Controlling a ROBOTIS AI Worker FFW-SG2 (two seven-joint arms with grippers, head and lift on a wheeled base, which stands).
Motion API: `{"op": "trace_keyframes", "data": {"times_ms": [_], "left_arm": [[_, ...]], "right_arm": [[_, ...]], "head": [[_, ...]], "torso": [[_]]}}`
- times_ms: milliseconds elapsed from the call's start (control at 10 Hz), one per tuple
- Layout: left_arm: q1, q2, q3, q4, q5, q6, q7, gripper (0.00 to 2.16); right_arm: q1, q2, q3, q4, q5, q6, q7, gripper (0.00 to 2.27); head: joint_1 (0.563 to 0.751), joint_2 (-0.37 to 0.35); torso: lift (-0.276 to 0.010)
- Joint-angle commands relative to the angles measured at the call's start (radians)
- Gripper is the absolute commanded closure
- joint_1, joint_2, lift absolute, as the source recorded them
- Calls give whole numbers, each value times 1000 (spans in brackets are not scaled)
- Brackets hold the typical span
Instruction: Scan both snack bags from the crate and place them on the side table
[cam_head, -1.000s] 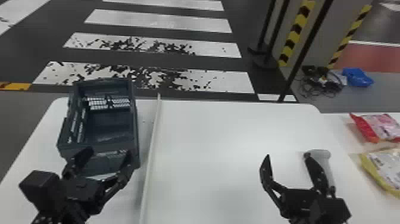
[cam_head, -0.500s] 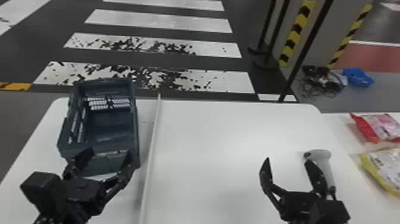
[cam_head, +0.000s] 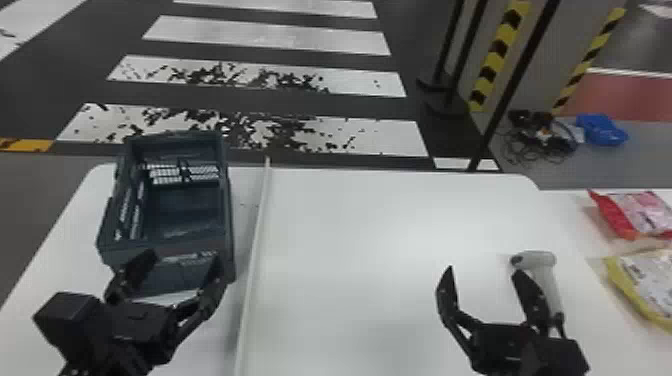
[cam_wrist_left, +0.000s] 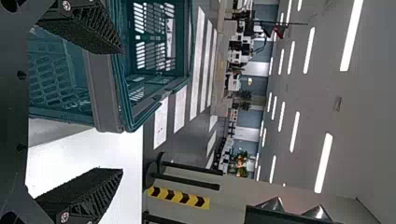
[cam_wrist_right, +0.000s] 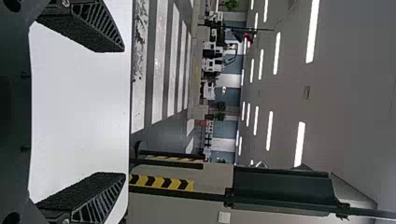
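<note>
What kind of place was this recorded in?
Probably a large indoor hall or test area made up like a street: crosswalk stripes on the floor, yellow-and-black hazard strips beyond the table, and rows of ceiling lights overhead.

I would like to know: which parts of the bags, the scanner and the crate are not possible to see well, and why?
- Red snack bag: right end cut off by the head view's right edge.
- Yellow-edged snack bag: right side cut off by the same edge.
- Scanner: handle partly behind the right claw, head view.
- Crate: near end partly behind the left claw, head view.
</note>
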Motion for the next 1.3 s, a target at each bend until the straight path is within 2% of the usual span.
{"op": "trace_keyframes", "data": {"times_ms": [0, 700, 1200], "left_arm": [[2, 0, 0, 0, 0, 0, 2, 90], [11, -6, 2, -5, -8, 0, 2, 90], [11, -3, -2, -5, -8, 0, 2, 90]], "right_arm": [[2, 1, 0, -1, -1, -3, 0, 36], [8, 1, 6, -2, -1, -12, 0, 36], [8, 1, 6, -2, -1, -21, 0, 39]], "head": [[695, -117], [695, -113], [695, -114]], "torso": [[-95], [-95], [-95]]}}
